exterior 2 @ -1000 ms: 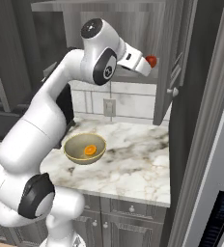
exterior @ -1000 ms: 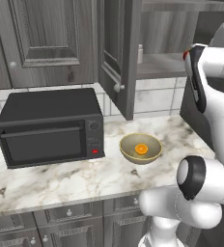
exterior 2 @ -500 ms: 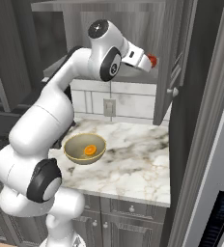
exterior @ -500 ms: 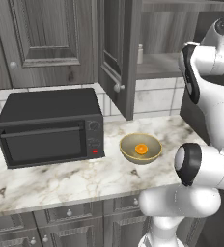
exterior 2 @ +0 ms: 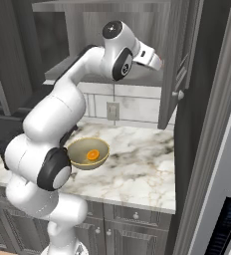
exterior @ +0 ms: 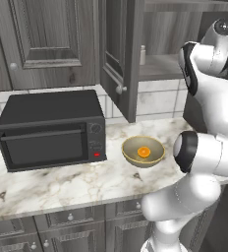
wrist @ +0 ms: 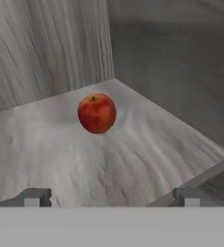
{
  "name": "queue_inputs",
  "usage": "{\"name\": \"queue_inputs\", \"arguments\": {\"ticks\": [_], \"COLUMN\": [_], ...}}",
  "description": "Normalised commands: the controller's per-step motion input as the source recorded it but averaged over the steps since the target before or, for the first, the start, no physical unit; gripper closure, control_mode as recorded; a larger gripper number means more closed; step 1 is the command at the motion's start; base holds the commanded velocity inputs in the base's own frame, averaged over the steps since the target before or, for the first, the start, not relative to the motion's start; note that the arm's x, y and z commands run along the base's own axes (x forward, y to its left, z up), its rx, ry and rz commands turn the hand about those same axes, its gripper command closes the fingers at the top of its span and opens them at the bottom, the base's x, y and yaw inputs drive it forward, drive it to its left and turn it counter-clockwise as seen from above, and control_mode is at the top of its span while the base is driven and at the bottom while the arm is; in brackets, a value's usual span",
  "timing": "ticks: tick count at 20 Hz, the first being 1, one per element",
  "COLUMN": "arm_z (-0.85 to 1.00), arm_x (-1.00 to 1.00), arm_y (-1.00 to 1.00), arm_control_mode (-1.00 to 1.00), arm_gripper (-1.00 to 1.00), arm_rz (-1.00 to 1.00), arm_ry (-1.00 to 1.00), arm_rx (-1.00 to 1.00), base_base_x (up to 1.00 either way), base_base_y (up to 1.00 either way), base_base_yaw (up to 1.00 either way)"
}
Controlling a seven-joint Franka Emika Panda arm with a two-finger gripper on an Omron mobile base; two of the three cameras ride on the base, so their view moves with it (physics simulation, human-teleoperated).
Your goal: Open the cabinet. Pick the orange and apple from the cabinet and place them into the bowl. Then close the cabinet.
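The dark red apple (wrist: pixel 97 113) rests on the pale grey shelf (wrist: pixel 147 159) inside the open cabinet (exterior: pixel 117 44), near its back corner. My gripper (wrist: pixel 111 198) is open and faces the apple from a short way off, with nothing between its fingers (wrist: pixel 34 197). In the right base view my arm reaches up into the cabinet, behind its open right door (exterior 2: pixel 179 60). The orange (exterior: pixel 144 152) (exterior 2: pixel 92 155) lies in the olive-tan bowl (exterior: pixel 157 152) (exterior 2: pixel 77 149) on the marble counter below.
A black toaster oven stands on the counter (exterior: pixel 62 187) left of the bowl. The open left door (exterior: pixel 128 74) juts out over the counter. A small white bottle (exterior: pixel 142 54) stands on the shelf. Drawers run under the counter's front edge.
My arm has risen and pushed the hand further into the cabinet. In the right base view the hand's tip has slid behind the right door.
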Motion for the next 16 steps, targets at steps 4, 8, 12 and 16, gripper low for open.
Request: {"name": "queue_inputs", "arguments": {"ticks": [4,8,12,16], "arm_z": [-0.03,-0.05,-0.03,-0.01], "arm_x": [0.56,0.57,0.54,0.54], "arm_y": [-0.21,-0.07,-0.16,-0.26], "arm_control_mode": [-1.00,-1.00,-1.00,-1.00], "arm_gripper": [-1.00,-1.00,-1.00,-1.00], "arm_rz": [0.00,0.02,0.06,0.08], "arm_ry": [0.00,0.00,0.00,0.00], "arm_rx": [0.00,0.00,0.00,0.00], "base_base_x": [0.00,0.00,0.00,0.00], "base_base_y": [0.00,0.00,0.00,0.00], "base_base_yaw": [0.00,0.00,0.00,0.00]}}
